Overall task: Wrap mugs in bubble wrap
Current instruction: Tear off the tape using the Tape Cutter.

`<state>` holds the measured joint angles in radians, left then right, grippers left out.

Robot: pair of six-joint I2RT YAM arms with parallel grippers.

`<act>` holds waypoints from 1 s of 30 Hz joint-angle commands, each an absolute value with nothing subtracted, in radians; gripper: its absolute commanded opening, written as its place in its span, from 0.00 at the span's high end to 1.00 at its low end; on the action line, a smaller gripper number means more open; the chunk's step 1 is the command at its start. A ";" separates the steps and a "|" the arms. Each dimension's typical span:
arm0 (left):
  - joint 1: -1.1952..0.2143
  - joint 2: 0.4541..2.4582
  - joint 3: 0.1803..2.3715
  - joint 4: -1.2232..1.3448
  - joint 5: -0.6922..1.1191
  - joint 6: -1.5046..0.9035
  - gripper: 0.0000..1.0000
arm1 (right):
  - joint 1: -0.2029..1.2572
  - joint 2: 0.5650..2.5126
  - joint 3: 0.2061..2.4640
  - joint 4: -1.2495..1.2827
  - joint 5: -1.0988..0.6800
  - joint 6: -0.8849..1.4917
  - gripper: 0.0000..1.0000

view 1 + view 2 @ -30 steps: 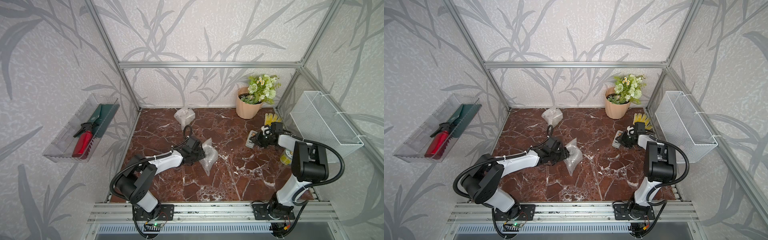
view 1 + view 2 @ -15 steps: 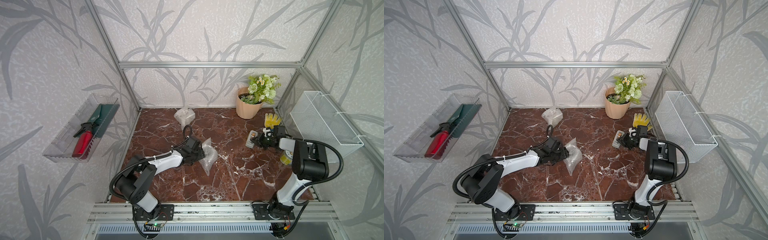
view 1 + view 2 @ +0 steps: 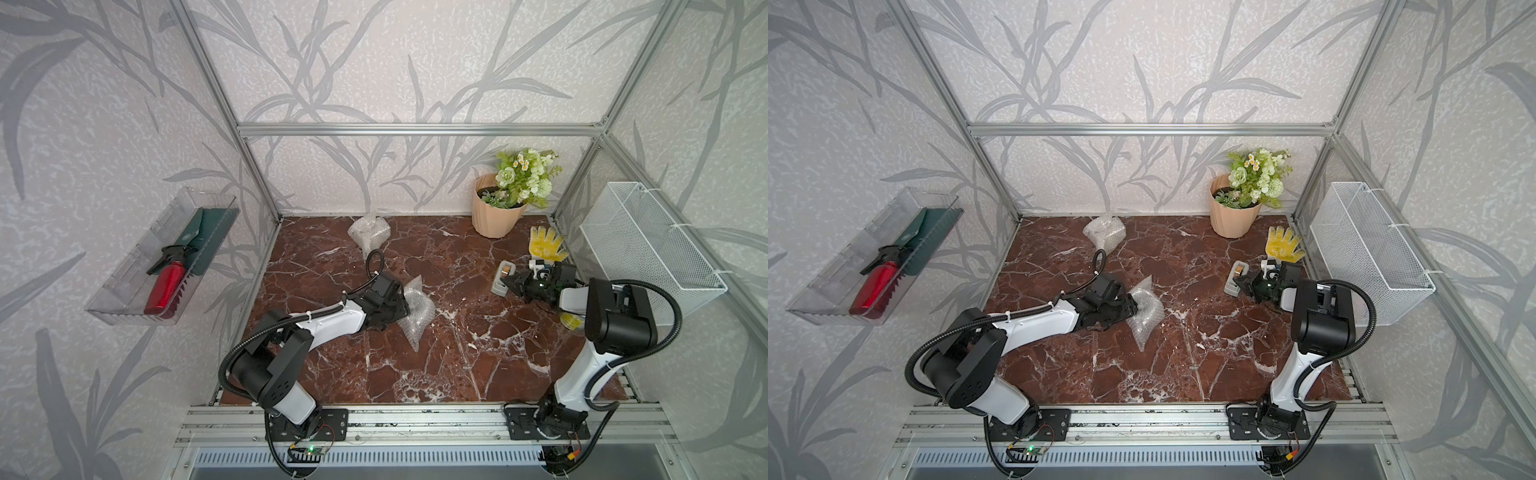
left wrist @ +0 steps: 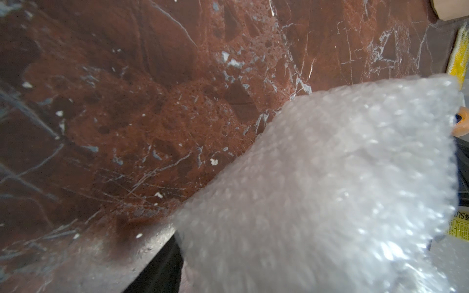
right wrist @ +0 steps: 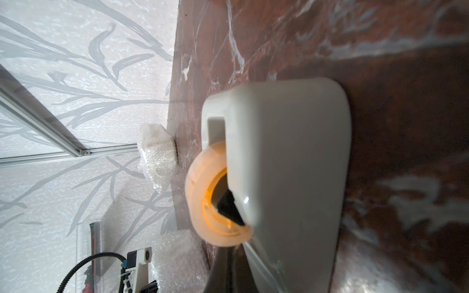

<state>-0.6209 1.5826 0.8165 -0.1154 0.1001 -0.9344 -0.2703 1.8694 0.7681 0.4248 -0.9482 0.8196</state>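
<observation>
No mug shows bare; the mugs are hidden. A crumpled bundle of bubble wrap (image 3: 419, 311) (image 3: 1148, 309) lies mid-floor, and my left gripper (image 3: 401, 307) (image 3: 1131, 305) is closed round its near end. That wrap (image 4: 330, 190) fills the lower right of the left wrist view. A second bubble wrap bundle (image 3: 368, 232) (image 5: 157, 157) sits by the back wall. My right gripper (image 3: 509, 283) (image 5: 228, 274) is shut at the grey tape dispenser (image 3: 498, 279) (image 5: 286, 165). A clear strip runs from the tape roll (image 5: 203, 177) down to its tips.
A peach flowerpot (image 3: 494, 216) stands at the back right, with a yellow glove (image 3: 544, 245) beside it. A white wire basket (image 3: 648, 245) hangs on the right wall. A clear tray (image 3: 124, 299) holding a red bottle hangs on the left wall.
My right gripper has shut at the tape dispenser and turned slightly. The left gripper and its bundle have not moved.
</observation>
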 commanded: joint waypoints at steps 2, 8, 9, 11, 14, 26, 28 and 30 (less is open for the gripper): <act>-0.611 1.619 0.804 -0.244 0.037 -0.923 0.37 | -0.261 1.879 0.742 0.612 -1.049 0.905 1.00; -0.611 1.624 0.805 -0.242 0.040 -0.920 0.37 | -0.260 1.844 0.700 0.621 -1.063 0.900 1.00; -0.612 1.625 0.807 -0.243 0.040 -0.920 0.37 | -0.262 1.837 0.692 0.623 -1.067 0.897 1.00; -0.611 1.627 0.809 -0.242 0.040 -0.918 0.37 | -0.260 1.827 0.679 0.629 -1.072 0.894 1.00; -0.612 1.640 0.818 -0.250 0.039 -0.914 0.37 | -0.259 1.818 0.651 0.643 -1.083 0.882 1.00; -0.611 1.646 0.826 -0.255 0.040 -0.911 0.37 | -0.258 1.747 0.576 0.644 -1.085 0.866 1.00; -0.611 1.649 0.827 -0.253 0.040 -0.912 0.37 | -0.255 1.726 0.563 0.619 -1.079 0.850 1.00; -0.611 1.650 0.826 -0.250 0.041 -0.913 0.37 | -0.248 1.713 0.561 0.582 -1.076 0.824 1.00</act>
